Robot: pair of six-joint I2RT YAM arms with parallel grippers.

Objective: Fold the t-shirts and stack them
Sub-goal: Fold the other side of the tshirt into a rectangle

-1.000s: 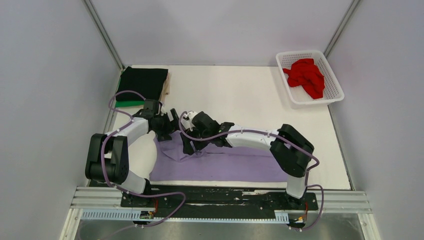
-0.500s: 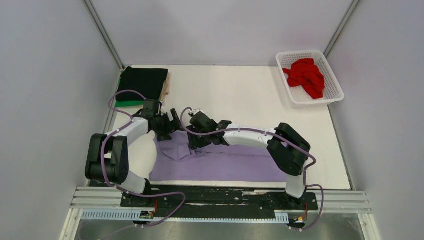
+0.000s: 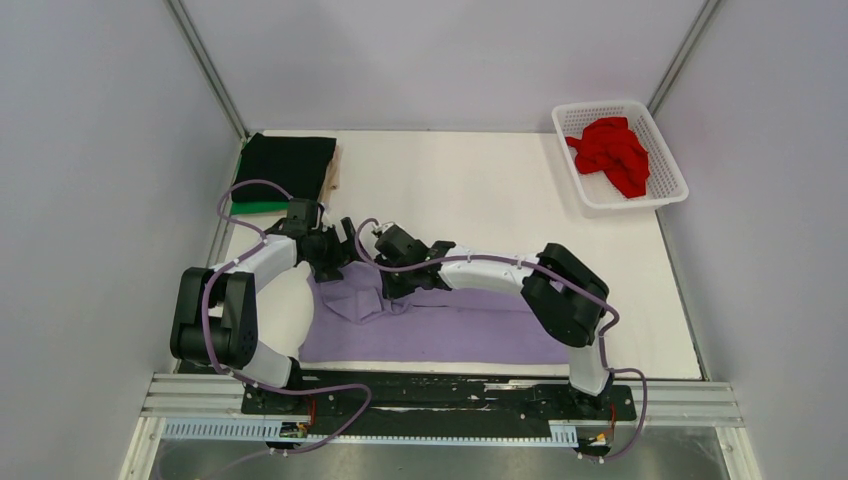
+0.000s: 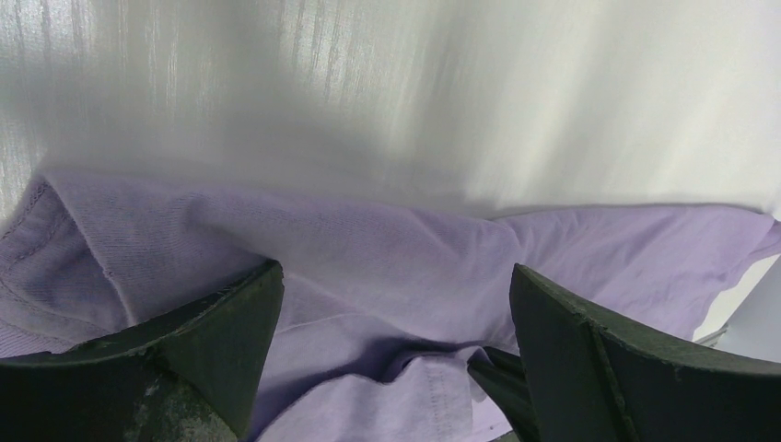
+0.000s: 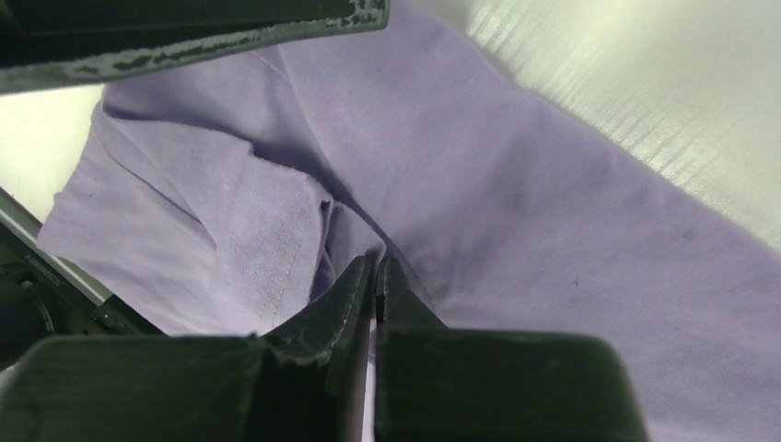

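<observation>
The step in hand looks like the first fold of the light purple cloth t-shirt. It lies spread as a wide band in the lower middle of the top view, on the white table. Its left end is bunched up where both arms meet.

The right gripper has its jaws pressed almost together. A raised ridge of the purple cloth runs into them, so I judge it is pinching that fold. The left gripper is spread wide, with the cloth lying between its fingers, and it holds nothing.

The next move, I think, asks the left gripper to close on the cloth beside the pinched point. Then both arms can lift this end and carry it over the body of the shirt. The two grippers are very near each other, so they could collide, and a pinch may take more than one layer.

In the upper left corner of the table a folded black t-shirt lies on a folded green t-shirt; this is the stack. A crumpled bright red t-shirt lies in the white latticed plastic basket at the upper right and is not yet folded. The left arm itself lies in the way between the purple shirt and the stack.
</observation>
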